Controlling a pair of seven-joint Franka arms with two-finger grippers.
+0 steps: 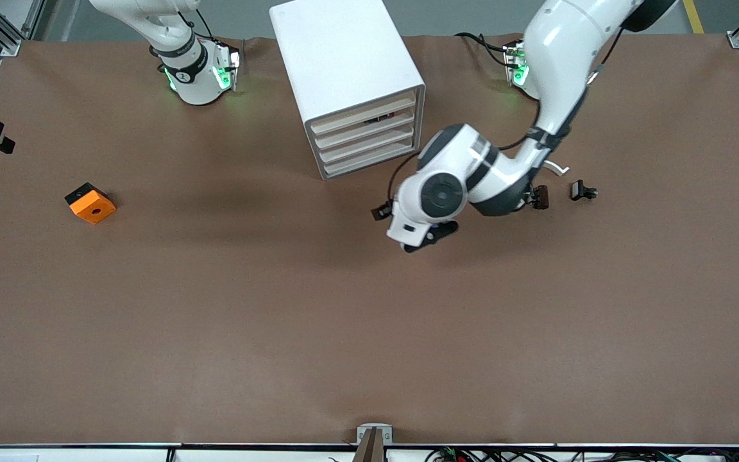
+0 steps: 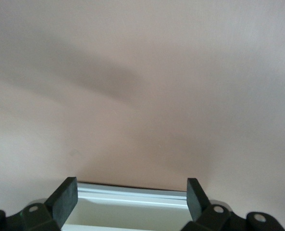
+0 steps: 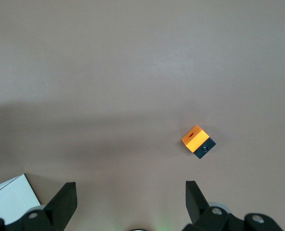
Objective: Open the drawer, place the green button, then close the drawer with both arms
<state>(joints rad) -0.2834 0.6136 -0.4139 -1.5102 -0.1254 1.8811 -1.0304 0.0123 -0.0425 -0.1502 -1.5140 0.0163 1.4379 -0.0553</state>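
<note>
The white cabinet (image 1: pixel 344 70) stands between the arm bases, its four drawers (image 1: pixel 366 138) all looking pushed in. The left arm (image 1: pixel 446 186) reaches down in front of the drawers and hides its own gripper in the front view. In the left wrist view the left gripper (image 2: pixel 132 185) is open, with a white drawer rim (image 2: pixel 132 197) lying between its fingertips; which drawer it is I cannot tell. The right arm (image 1: pixel 183 58) waits at the left edge of the front view; its gripper (image 3: pixel 130 190) is open and empty, high over the table. The button is not in view.
An orange cube with a black hole (image 1: pixel 90 203) lies toward the right arm's end of the table and shows in the right wrist view (image 3: pixel 197 142). Small black parts (image 1: pixel 581 190) and a white curved strip (image 1: pixel 557 168) lie beside the left arm. Something dark shows in the top drawer slot (image 1: pixel 379 119).
</note>
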